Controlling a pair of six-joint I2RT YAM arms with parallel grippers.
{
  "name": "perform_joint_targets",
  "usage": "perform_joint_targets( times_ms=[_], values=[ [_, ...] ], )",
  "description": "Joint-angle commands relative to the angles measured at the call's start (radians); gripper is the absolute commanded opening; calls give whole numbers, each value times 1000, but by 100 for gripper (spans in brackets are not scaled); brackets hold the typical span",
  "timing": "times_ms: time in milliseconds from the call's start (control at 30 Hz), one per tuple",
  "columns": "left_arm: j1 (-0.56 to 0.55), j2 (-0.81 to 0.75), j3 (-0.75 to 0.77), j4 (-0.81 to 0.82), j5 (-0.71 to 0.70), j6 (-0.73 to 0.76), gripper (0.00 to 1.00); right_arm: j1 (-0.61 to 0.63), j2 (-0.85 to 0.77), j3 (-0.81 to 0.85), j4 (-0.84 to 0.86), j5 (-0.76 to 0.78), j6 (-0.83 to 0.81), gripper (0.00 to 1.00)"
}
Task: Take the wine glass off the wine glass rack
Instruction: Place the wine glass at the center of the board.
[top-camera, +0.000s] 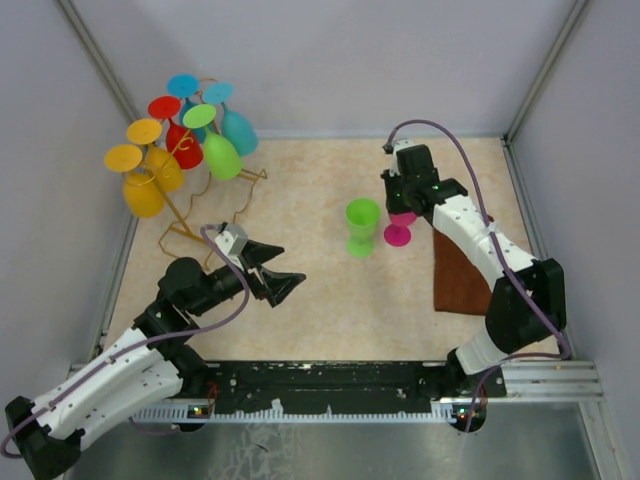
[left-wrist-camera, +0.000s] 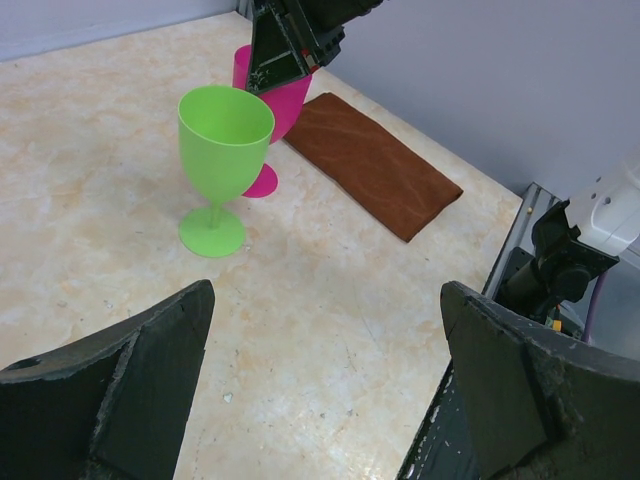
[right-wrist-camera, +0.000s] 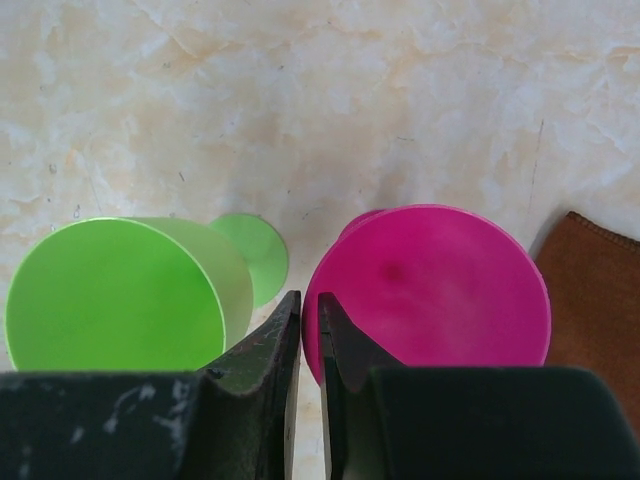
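The wine glass rack (top-camera: 183, 218) stands at the upper left of the top view, hung with coloured glasses (top-camera: 222, 155). Right of centre, a magenta wine glass (right-wrist-camera: 430, 285) and a green wine glass (right-wrist-camera: 115, 295) stand upright side by side. The right gripper (right-wrist-camera: 308, 300) straddles the magenta rim, its jaws a sliver apart; whether they pinch it cannot be told. At the lower left, the left gripper (left-wrist-camera: 327, 290) gapes wide and empty.

A brown cloth (left-wrist-camera: 370, 165), seemingly suede, lies flat on the marbled table (left-wrist-camera: 100, 130).

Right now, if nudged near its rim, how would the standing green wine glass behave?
The green wine glass probably rocks or slides at a light nudge: wide bowl, thin stem, but broad foot. Its opaque matte look suggests light plastic, unlikely to shatter.
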Motion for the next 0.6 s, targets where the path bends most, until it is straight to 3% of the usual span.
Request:
perform_joint_targets(
  times_ms=[0, 567],
  values=[
    [1, 1, 20, 21, 15, -9, 100, 1, -11, 50, 19, -26, -14, 13],
    [1, 1, 24, 19, 21, -12, 100, 1, -25, 58, 30, -90, -7, 14]
  ],
)
